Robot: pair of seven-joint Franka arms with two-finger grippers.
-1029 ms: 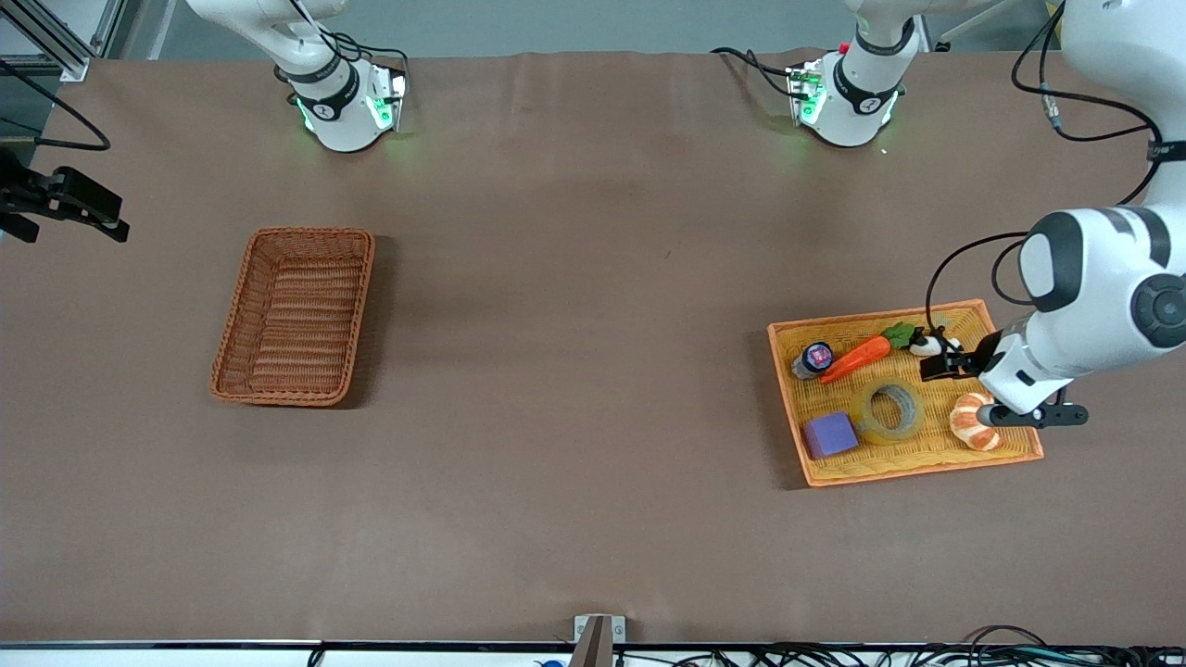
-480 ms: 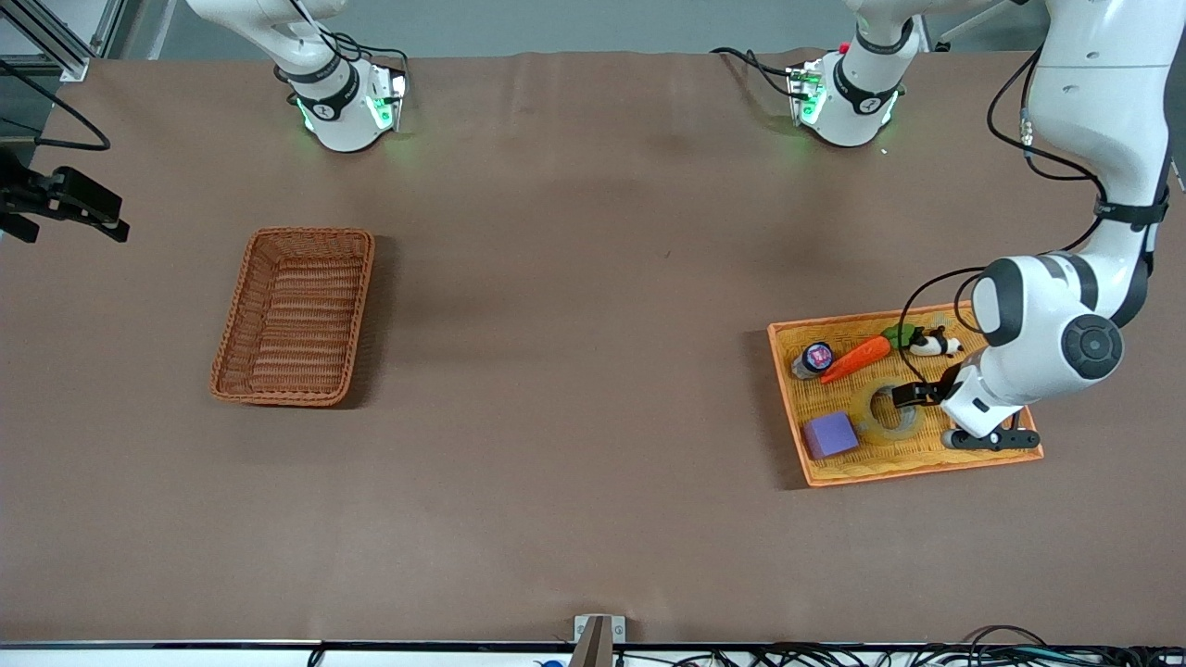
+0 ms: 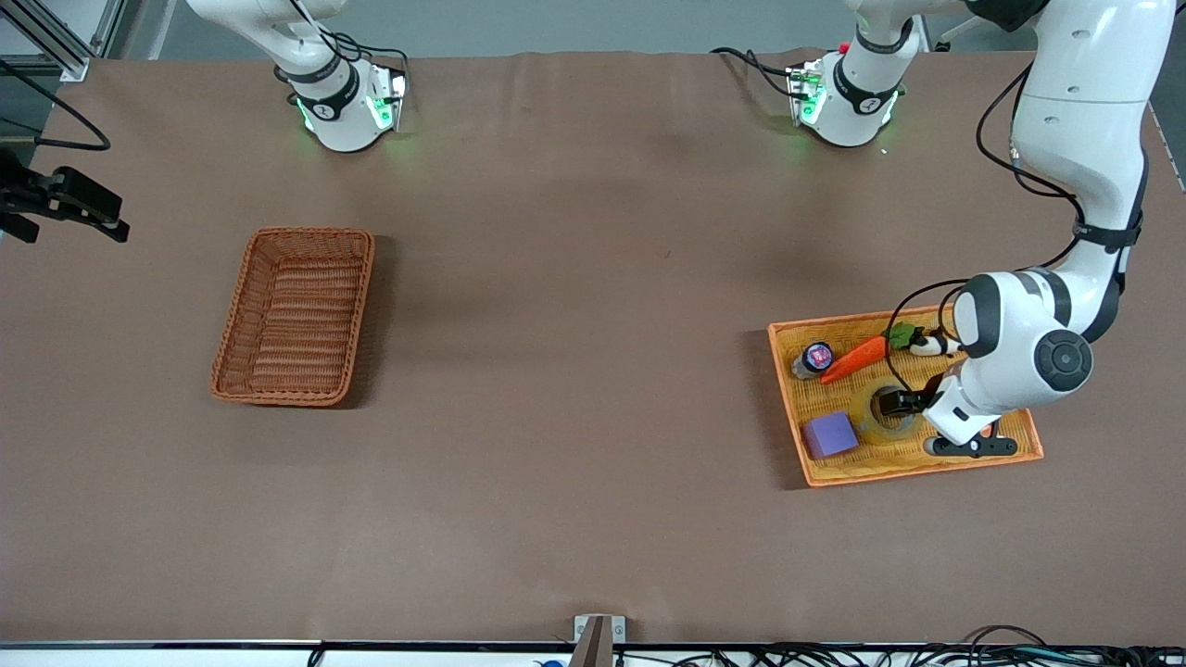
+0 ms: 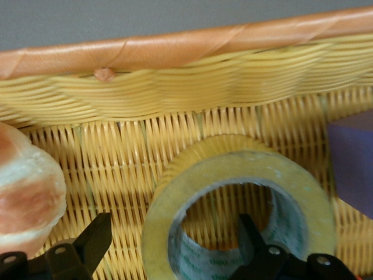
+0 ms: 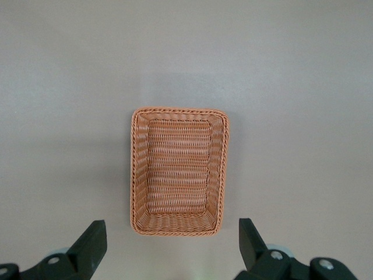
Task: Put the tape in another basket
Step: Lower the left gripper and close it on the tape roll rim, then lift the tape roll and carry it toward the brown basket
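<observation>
The tape point(image 3: 868, 419), a yellowish roll with a grey core, lies flat in the yellow-orange woven tray point(image 3: 889, 471) at the left arm's end of the table. My left gripper point(image 3: 897, 406) is down on it and open. In the left wrist view the gripper point(image 4: 173, 233) straddles the wall of the tape point(image 4: 233, 169), with one finger inside the core and one outside. The reddish-brown basket point(image 3: 295, 317) stands empty at the right arm's end. My right gripper point(image 5: 169, 233) is open and empty high over the basket point(image 5: 179, 170); it is at the left edge of the front view.
The tray also holds a purple block point(image 3: 829, 434) beside the tape, a carrot point(image 3: 854, 358), a small jar point(image 3: 813, 358) and a panda toy point(image 3: 927, 346). A croissant point(image 4: 23, 198) lies close beside the tape. The tray's raised rim point(image 4: 175, 49) runs just past the tape.
My left gripper has moved from over the croissant to the tape and come down, so its fingers now straddle the roll's wall. The right arm has not moved.
</observation>
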